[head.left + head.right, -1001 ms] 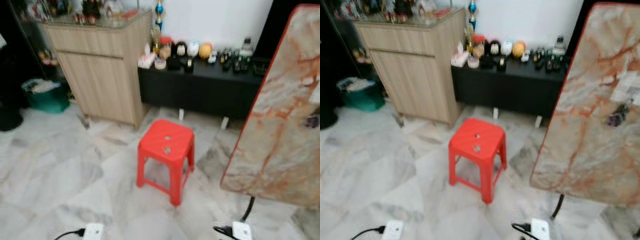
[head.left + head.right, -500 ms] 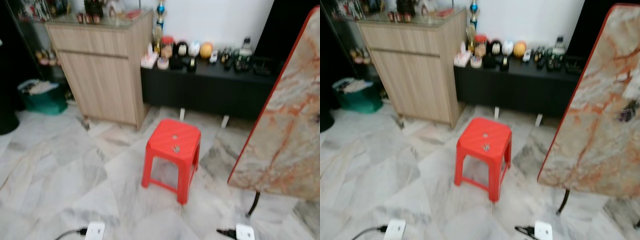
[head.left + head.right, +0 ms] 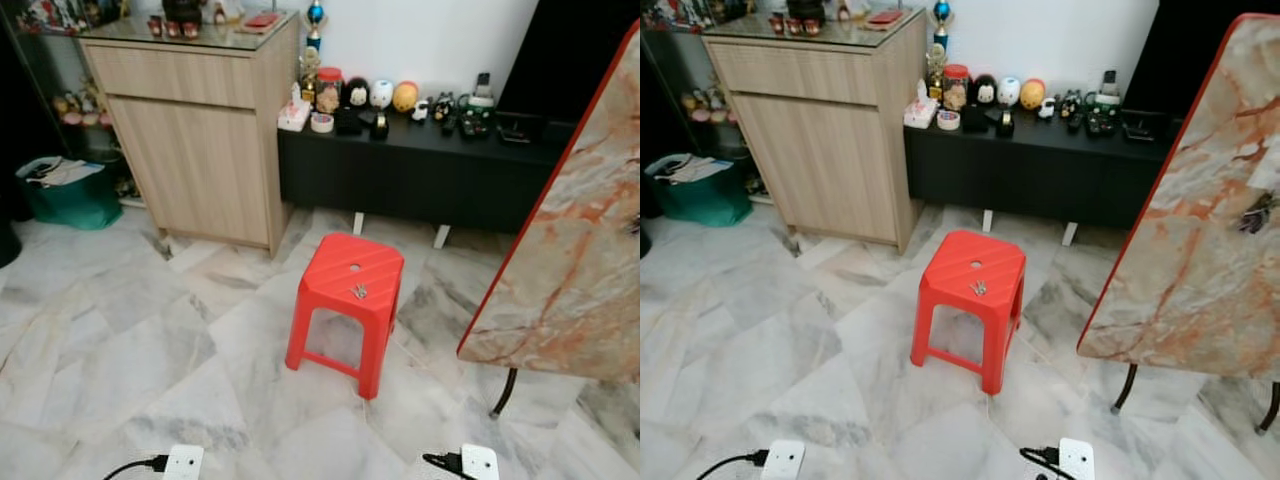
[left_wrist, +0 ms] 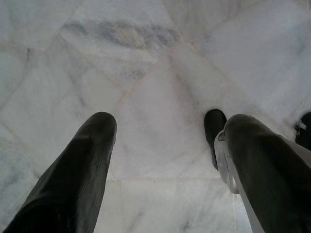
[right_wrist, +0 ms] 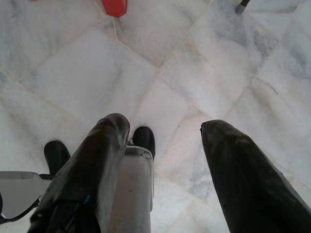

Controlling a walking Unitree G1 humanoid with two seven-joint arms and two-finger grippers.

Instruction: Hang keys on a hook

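Observation:
A small bunch of keys [image 3: 358, 291] lies on the seat of a red plastic stool [image 3: 346, 306] in the middle of the marble floor. To the right, a marble-patterned panel with a red rim [image 3: 1200, 250] leans upright. A small dark fitting [image 3: 1257, 213] sits on a pale patch of it near the right edge; I cannot tell whether it is a hook. My left gripper [image 4: 170, 126] hangs open over bare floor tiles. My right gripper [image 5: 165, 125] is open too, with a red stool foot [image 5: 114, 7] some way beyond its fingertips.
A wooden cabinet [image 3: 200, 130] stands at the back left beside a low black sideboard [image 3: 420, 175] carrying several figurines. A green bin [image 3: 62, 192] sits far left. Two white parts of my arms show above the near floor. A dark table leg [image 3: 505, 395] stands under the panel.
The camera has shifted a little and the picture has sharpened. The stool, the keys and the panel keep their places.

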